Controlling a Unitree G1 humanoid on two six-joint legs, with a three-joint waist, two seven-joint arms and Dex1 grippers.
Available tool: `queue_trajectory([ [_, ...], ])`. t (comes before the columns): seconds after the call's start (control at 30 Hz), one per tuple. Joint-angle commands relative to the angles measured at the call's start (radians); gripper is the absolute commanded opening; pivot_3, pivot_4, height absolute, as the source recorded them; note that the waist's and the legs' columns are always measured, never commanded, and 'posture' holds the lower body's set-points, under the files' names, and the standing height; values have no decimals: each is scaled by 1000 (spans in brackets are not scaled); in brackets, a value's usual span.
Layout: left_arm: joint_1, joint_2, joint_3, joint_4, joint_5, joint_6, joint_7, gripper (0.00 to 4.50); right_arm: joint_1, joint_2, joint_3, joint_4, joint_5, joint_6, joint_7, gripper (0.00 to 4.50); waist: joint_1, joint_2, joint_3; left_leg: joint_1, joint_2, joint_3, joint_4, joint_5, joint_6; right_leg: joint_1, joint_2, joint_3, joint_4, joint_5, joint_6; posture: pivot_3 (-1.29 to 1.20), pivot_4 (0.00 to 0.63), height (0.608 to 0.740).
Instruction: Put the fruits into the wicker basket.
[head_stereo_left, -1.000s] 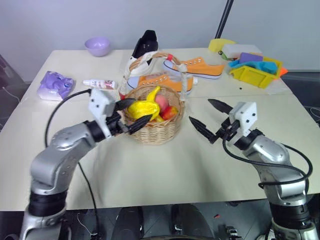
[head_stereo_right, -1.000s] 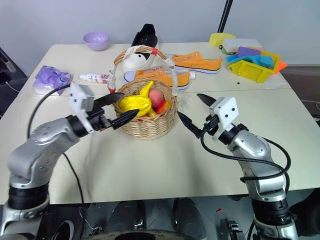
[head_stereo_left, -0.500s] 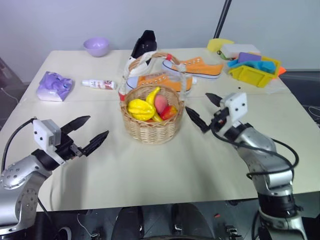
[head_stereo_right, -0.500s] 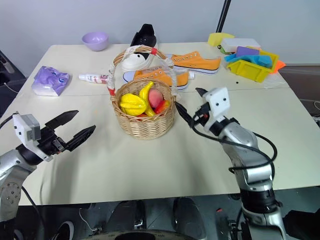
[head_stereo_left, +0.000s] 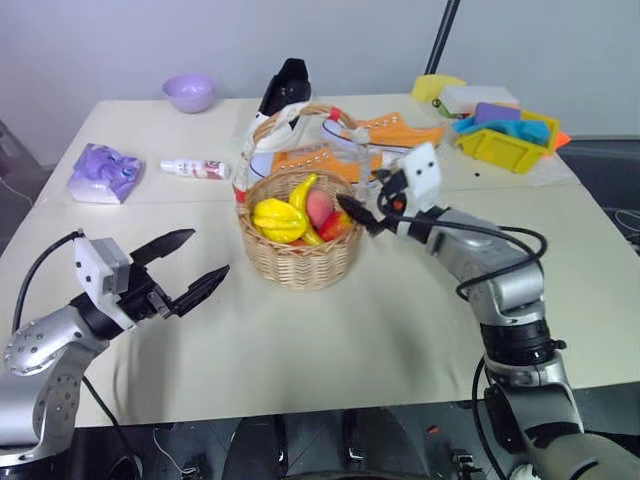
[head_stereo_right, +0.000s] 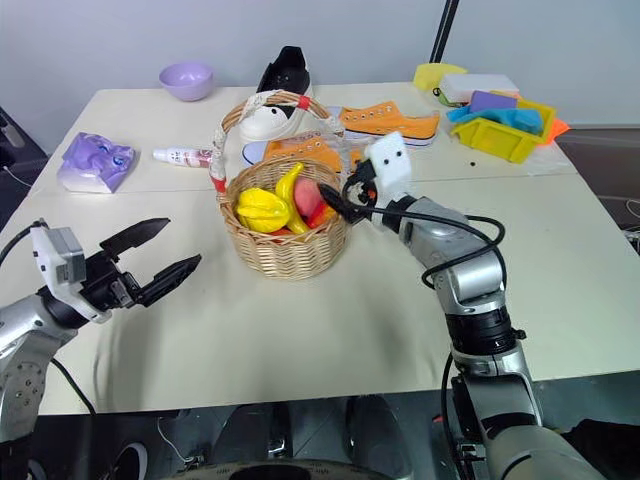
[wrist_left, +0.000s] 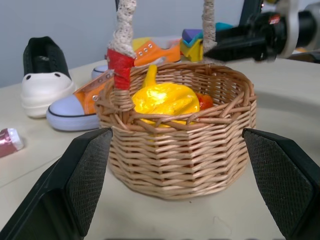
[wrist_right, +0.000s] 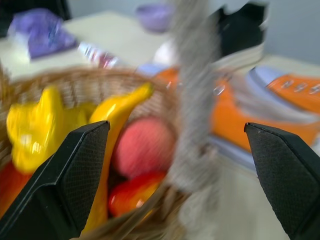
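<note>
We are seeing the fruits (head_stereo_left: 300, 212) already lying in the wicker basket (head_stereo_left: 300, 255) at the middle of the frame, and no fruit loose on the table (head_stereo_left: 330, 330), so little seems left. Our left gripper (head_stereo_left: 190, 270) is hanging open and empty at lower left, well apart; our right gripper (head_stereo_left: 365, 205) is reaching wide open at the basket's right rim.

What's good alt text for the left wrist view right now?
A round wicker basket holding a yellow starfruit and a banana sits on the table between the left gripper's open black fingers. Its arched handle rises out of frame; the right gripper hovers beyond the basket's far rim. An orange sneaker and a black shoe lie behind.
</note>
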Motion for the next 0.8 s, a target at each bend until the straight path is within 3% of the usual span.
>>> queue_trajectory([
  [0.03,2,-11,-17,-16,8,-29,10,4500,-49,34,-28,18,-6,-47,-17,3940,-1,0,0,0,0,0,0,0,0,0,0,0,0,0,0,0,150,740],
  [0.07,1,-14,-23,-20,8,-28,15,4500,-51,38,-28,26,-12,-56,-19,3641,-1,0,0,0,0,0,0,0,0,0,0,0,0,0,0,0,150,740],
  [0.3,-14,-8,-41,-16,3,-31,16,4500,-49,66,-43,34,-13,-84,-31,160,-1,0,0,0,0,0,0,0,0,0,0,0,0,0,0,0,150,740],
  [0.5,-44,-11,-61,-5,-2,-25,10,4500,-26,54,-96,9,-7,-86,-55,103,1,0,0,0,0,0,0,0,0,0,0,0,0,0,0,0,150,740],
  [0.8,-199,-26,-165,141,27,-64,-57,4500,102,-94,-405,-97,-33,-92,-197,103,8,1,1,-2,-2,0,0,0,0,-1,-1,0,-1,0,0,0,150,740],
])
